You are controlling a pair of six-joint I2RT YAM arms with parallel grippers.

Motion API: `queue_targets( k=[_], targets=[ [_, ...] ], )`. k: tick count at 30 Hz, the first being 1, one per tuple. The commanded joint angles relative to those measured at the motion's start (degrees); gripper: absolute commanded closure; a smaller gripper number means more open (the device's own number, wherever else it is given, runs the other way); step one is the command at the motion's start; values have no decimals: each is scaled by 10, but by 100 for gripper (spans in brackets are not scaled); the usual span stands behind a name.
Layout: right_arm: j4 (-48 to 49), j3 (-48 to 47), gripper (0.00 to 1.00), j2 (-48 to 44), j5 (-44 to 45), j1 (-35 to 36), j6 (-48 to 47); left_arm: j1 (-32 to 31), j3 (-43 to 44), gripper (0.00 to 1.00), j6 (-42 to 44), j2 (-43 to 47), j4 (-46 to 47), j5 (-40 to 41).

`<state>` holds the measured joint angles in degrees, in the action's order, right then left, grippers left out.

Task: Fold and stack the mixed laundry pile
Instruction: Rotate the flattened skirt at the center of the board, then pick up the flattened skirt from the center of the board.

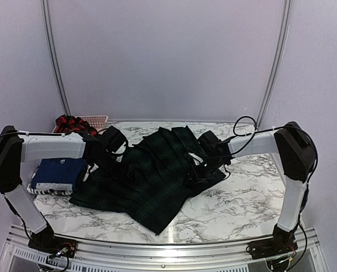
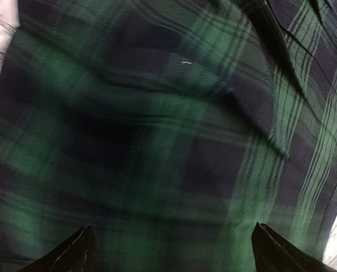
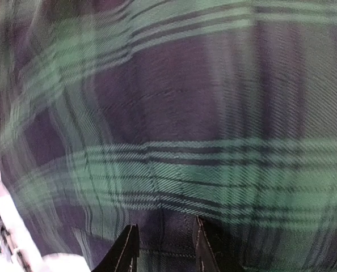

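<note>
A dark green plaid garment lies spread and rumpled across the middle of the marble table. My left gripper hovers at its left part; in the left wrist view its gripper stands wide open just above the plaid cloth, with nothing between the fingertips. My right gripper is at the garment's right edge. In the right wrist view its gripper is part open over the plaid cloth. A folded navy garment rests on a striped one at the left.
A pink lattice basket stands at the back left with a red-and-black checked shirt in it. White walls close in the back and both sides. Bare marble shows at the front right.
</note>
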<state>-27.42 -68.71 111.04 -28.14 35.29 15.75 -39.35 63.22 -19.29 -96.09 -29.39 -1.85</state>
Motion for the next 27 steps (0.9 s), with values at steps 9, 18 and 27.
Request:
queue_targets(
  k=[9,18,27],
  targets=[
    [-104,-57,62,-43,128,-75,-73,33,-30,1,-136,131,62,34],
    [-116,4,41,-251,150,75,-96,-27,-230,1,-351,362,121,1],
    [-140,110,40,-285,262,239,-75,-124,-367,1,-606,526,122,94]
  ],
)
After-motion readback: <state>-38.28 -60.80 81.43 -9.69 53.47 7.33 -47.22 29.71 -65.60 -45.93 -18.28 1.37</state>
